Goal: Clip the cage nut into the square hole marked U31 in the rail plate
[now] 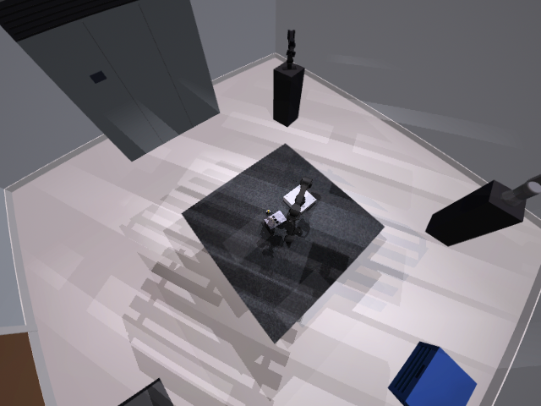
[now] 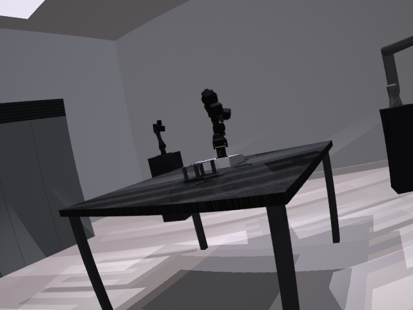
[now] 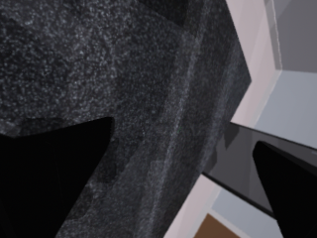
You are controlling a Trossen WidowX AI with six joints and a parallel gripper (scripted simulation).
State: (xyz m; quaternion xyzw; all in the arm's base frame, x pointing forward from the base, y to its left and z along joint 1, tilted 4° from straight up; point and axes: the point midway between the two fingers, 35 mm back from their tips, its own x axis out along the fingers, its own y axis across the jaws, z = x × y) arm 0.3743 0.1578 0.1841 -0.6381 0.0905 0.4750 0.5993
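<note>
Hand [image 1: 293, 236] [image 2: 217, 107] [image 3: 184, 136] spread wide and gripping nothing, I have it raised over the dark surface [image 1: 244, 188] [image 2: 233, 190] [image 3: 149, 74].

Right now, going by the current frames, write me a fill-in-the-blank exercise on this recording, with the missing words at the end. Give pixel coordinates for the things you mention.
1. The gripper [image 1: 289, 241] [image 3: 184, 136] has its fingers spread and is ____, holding nothing.
2. The arm [image 1: 300, 196] [image 2: 219, 128] is mounted on a ____ base plate [image 1: 288, 200] [image 2: 237, 159].
3. The box [image 1: 445, 380] on the floor in the top view is ____.
4. The table [image 1: 226, 210] [image 2: 173, 208] stands on straight ____, seen in the exterior view.

Missing words: open; white; blue; legs.
</note>
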